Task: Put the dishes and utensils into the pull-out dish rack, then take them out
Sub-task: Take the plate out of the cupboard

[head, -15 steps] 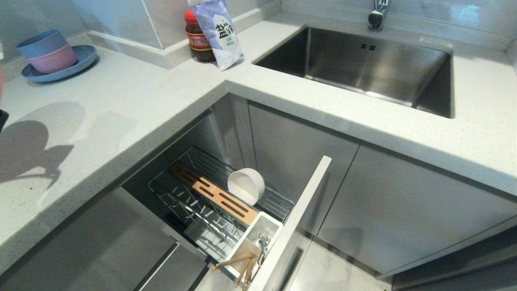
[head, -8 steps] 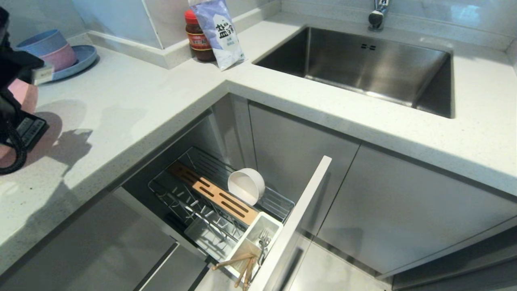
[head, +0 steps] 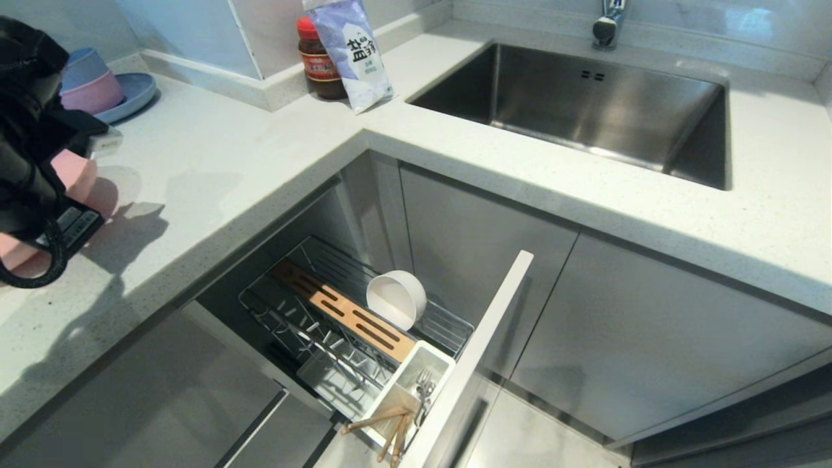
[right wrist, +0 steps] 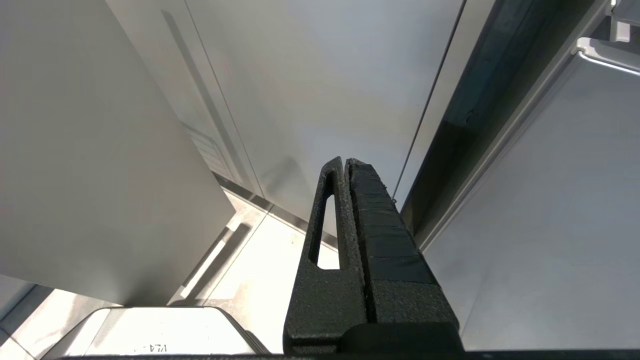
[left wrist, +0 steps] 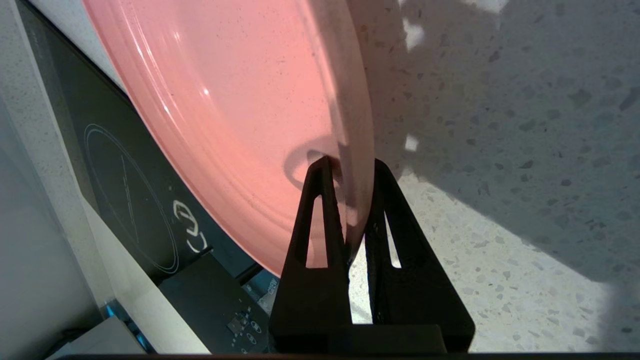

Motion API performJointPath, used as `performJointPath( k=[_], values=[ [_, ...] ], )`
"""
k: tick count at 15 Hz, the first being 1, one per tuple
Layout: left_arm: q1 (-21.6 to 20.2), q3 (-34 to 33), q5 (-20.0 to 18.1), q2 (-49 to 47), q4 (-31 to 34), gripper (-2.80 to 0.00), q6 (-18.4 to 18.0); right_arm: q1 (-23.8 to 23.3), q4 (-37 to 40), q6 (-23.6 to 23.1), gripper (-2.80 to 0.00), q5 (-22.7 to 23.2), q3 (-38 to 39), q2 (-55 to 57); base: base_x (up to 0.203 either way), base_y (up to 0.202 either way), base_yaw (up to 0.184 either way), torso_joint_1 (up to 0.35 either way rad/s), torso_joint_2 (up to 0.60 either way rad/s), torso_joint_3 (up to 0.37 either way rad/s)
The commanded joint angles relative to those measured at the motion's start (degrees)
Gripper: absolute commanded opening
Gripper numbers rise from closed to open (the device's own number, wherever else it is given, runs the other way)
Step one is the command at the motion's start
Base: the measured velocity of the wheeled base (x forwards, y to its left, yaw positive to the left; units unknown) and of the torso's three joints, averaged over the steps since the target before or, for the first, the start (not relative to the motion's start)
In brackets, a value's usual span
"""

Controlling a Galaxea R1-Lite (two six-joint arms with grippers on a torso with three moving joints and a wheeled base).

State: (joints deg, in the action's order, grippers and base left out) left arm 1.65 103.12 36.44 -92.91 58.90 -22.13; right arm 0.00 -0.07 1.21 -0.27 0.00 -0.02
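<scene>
My left gripper (left wrist: pixel 350 167) is shut on the rim of the pink plate (left wrist: pixel 240 100), which it holds face up and somewhat tilted above the speckled countertop (left wrist: pixel 500 200). In the head view the left arm (head: pixel 32 130) and the plate (head: pixel 73 174) are at the far left. The pull-out dish rack (head: pixel 448 325) stands open below the counter. The off-white bowl (head: pixel 396 298) lies on its side in it, beside the wood strip (head: pixel 351 318). The fork (head: pixel 426 387) and chopsticks (head: pixel 390 426) stand in the white cutlery cup (head: pixel 406 383). My right gripper (right wrist: pixel 346 162) is shut and empty, parked low by cabinet doors.
A blue plate (head: pixel 133 94) with stacked blue and pink bowls sits at the back left of the counter. A red-lidded jar (head: pixel 318 62) and a salt bag (head: pixel 354 52) stand in the corner. The steel sink (head: pixel 585 104) is at the right. A black hob (left wrist: pixel 130 190) lies beside the plate.
The left arm has come in from the left edge of the head view, carrying the pink plate rightward over the counter. The rack and its contents have not moved.
</scene>
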Motion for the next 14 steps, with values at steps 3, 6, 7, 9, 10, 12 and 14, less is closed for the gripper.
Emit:
performJointPath(
  k=[3,6,7,9,10,12,14],
  values=[
    [0.4,0.2,-1.3,-0.6,0.0,0.00,0.0,0.0,0.0,0.0,-2.80,0.0,0.1,-0.2,0.000,0.000,0.000,0.000,0.00,0.000],
    [0.6,0.3,-5.4,-0.3,-0.1,0.00,0.1,0.0,0.0,0.0,-2.80,0.0,0.1,-0.2,0.000,0.000,0.000,0.000,0.00,0.000],
    [0.9,0.4,-6.0,0.0,-0.1,0.00,0.3,0.0,0.0,0.0,-2.80,0.0,0.1,-0.2,0.000,0.000,0.000,0.000,0.00,0.000],
    [1.6,1.5,-8.7,1.2,-0.3,0.00,1.3,0.0,0.0,0.0,-2.80,0.0,0.1,-0.2,0.000,0.000,0.000,0.000,0.00,0.000],
    [2.1,1.7,-10.3,2.0,-0.4,0.00,2.9,0.0,0.0,0.0,-2.80,0.0,0.1,-0.2,0.000,0.000,0.000,0.000,0.00,0.000],
    [3.7,1.7,-14.5,3.8,-0.5,0.00,9.2,0.0,0.0,0.0,-2.80,0.0,0.1,-0.2,0.000,0.000,0.000,0.000,0.00,0.000],
    [5.8,1.0,-20.4,6.7,-0.7,0.00,20.7,0.0,0.0,0.0,-2.80,0.0,0.1,-0.2,0.000,0.000,0.000,0.000,0.00,0.000]
  ],
)
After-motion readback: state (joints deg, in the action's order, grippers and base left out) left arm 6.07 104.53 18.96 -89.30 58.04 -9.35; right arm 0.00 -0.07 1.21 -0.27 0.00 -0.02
